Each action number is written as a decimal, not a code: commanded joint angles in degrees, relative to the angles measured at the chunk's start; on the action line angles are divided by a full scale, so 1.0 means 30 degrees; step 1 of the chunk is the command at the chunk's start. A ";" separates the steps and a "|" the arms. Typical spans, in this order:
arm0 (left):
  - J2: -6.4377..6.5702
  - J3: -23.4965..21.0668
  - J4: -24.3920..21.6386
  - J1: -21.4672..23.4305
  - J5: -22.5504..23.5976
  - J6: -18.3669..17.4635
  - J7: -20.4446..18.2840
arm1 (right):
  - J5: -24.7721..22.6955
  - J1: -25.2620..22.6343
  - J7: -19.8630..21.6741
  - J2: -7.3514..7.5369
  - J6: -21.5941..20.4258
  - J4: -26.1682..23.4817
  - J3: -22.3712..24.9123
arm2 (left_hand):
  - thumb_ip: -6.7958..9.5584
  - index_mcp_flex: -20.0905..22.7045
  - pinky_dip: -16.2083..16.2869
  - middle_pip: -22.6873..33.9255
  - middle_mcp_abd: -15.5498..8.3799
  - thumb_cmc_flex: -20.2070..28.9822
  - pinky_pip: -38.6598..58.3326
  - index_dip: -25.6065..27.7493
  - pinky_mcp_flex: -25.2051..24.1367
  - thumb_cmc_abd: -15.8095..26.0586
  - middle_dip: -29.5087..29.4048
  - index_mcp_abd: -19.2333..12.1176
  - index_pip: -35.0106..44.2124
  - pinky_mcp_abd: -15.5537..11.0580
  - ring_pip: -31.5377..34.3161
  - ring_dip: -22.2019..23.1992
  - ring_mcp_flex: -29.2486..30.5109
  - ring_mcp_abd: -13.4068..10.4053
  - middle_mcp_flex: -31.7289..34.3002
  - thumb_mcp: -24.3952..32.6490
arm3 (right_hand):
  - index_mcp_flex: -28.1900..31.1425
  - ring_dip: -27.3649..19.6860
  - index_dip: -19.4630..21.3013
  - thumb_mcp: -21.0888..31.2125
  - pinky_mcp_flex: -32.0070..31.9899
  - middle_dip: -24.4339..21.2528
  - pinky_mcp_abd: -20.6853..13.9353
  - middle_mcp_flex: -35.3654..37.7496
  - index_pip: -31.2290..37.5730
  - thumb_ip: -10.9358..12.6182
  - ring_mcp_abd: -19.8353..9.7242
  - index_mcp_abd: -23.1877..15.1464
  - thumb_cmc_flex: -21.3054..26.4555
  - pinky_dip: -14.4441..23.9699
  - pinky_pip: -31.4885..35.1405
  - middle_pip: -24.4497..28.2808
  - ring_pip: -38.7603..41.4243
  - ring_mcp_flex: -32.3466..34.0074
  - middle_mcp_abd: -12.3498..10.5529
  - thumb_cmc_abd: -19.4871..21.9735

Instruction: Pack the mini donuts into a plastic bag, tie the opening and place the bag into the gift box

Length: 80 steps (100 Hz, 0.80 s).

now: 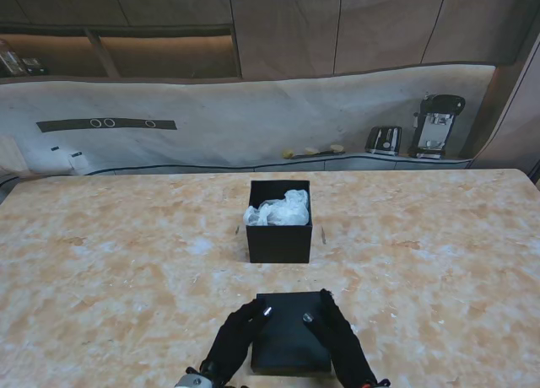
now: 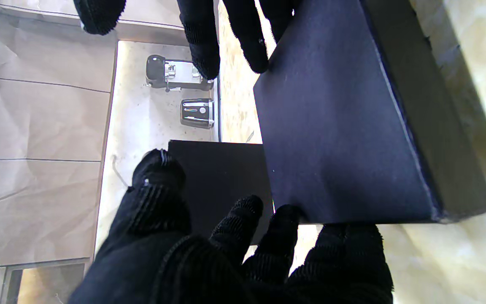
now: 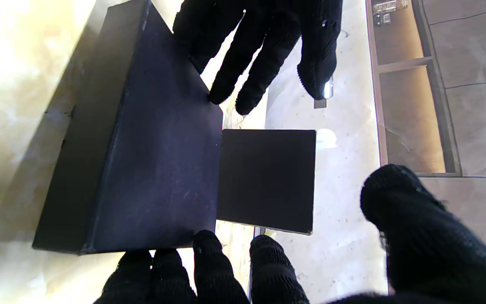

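Note:
The black gift box (image 1: 279, 240) stands open at the table's middle with the tied white plastic bag (image 1: 281, 209) inside it; the donuts are hidden. The black box lid (image 1: 291, 346) is held up off the table nearer to me, top side up. My left hand (image 1: 236, 342) and right hand (image 1: 344, 346) flank it, palms facing each other, fingertips on its opposite edges, thumbs over its top. In the left wrist view the lid (image 2: 344, 126) sits between my left fingers (image 2: 285, 219) and the right hand's fingers (image 2: 251, 50), the box (image 2: 222, 177) beyond. The right wrist view shows the lid (image 3: 154, 160) and box (image 3: 268, 181).
The marble-patterned table (image 1: 110, 261) stretches wide to both sides. Behind it, a counter at the back right carries a toaster (image 1: 384, 139) and a coffee machine (image 1: 436, 126), with small yellowish items (image 1: 312, 152) near its middle.

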 commanded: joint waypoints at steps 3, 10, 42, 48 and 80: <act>-0.0109 0.0226 -0.0376 0.0037 0.0188 -0.0199 -0.0496 | 0.0136 -0.0442 0.0525 -0.0101 -0.0287 -0.0373 -0.0273 | -0.0008 0.0172 -0.0051 0.0146 -0.0093 0.0253 0.0405 0.0128 0.0297 0.0716 0.0090 0.0008 -0.0499 -0.0905 0.2018 0.0488 0.1535 -0.0416 -0.0072 -0.0230 | 0.0158 0.0498 0.0278 0.0129 0.0519 0.0057 -0.1050 0.0017 0.0226 -0.0426 -0.1082 -0.0102 -0.0607 0.0647 0.0504 0.0145 0.2326 0.1319 -0.0535 -0.0252; -0.0084 0.0223 -0.0456 0.0063 0.0314 -0.0326 -0.0521 | 0.0064 -0.0570 0.0576 -0.0062 -0.0473 -0.0515 -0.0236 | 0.0007 0.0245 -0.0089 0.0154 -0.0079 0.0255 0.0343 0.0128 0.0329 0.0699 0.0092 -0.0018 -0.0478 -0.0904 0.2028 0.0505 0.1565 -0.0427 -0.0014 -0.0208 | 0.0173 0.0510 0.0359 0.0146 0.0536 0.0076 -0.1045 0.0022 0.0262 -0.0432 -0.1084 -0.0066 -0.0640 0.0674 0.0504 0.0186 0.2349 0.1316 -0.0515 -0.0246; 0.0019 0.0062 -0.1142 0.0302 0.1043 -0.0819 -0.0444 | 0.0002 -0.0812 0.0738 0.0038 -0.1013 -0.1036 -0.0246 | 0.0005 0.0507 -0.0119 0.0157 -0.0072 0.0347 0.0294 0.0103 0.0351 0.0650 0.0081 0.0020 -0.0433 -0.0880 0.2011 0.0555 0.1636 -0.0378 0.0180 -0.0196 | 0.0205 0.0547 0.0736 0.0229 0.0556 0.0168 -0.1049 0.0026 0.0440 -0.0452 -0.1091 0.0122 -0.0623 0.0778 0.0463 0.0386 0.2412 0.1303 -0.0514 -0.0252; 0.0040 0.0021 -0.1293 0.0338 0.1177 -0.0949 -0.0434 | -0.0050 -0.0794 0.0753 0.0054 -0.1106 -0.1132 -0.0265 | 0.0008 0.0542 -0.0120 0.0163 -0.0048 0.0377 0.0293 0.0100 0.0352 0.0658 0.0082 0.0021 -0.0425 -0.0880 0.2023 0.0572 0.1677 -0.0380 0.0227 -0.0182 | 0.0228 0.0551 0.0802 0.0231 0.0558 0.0179 -0.1049 0.0019 0.0476 -0.0458 -0.1079 0.0179 -0.0619 0.0795 0.0453 0.0412 0.2421 0.1308 -0.0498 -0.0234; 0.0001 -0.0037 -0.1858 0.0164 0.1850 -0.1234 -0.0021 | -0.0106 -0.0211 0.0984 0.0121 -0.1430 -0.1547 -0.0471 | 0.0001 0.0710 -0.0121 0.0190 -0.0045 0.0510 0.0292 0.0083 0.0356 0.0692 0.0107 0.0046 -0.0390 -0.0884 0.2015 0.0678 0.1722 -0.0355 0.0345 -0.0188 | 0.0293 0.0576 0.1106 0.0238 0.0619 0.0248 -0.1023 0.0054 0.0662 -0.0460 -0.1071 0.0318 -0.0618 0.0895 0.0433 0.0578 0.2468 0.1312 -0.0506 -0.0233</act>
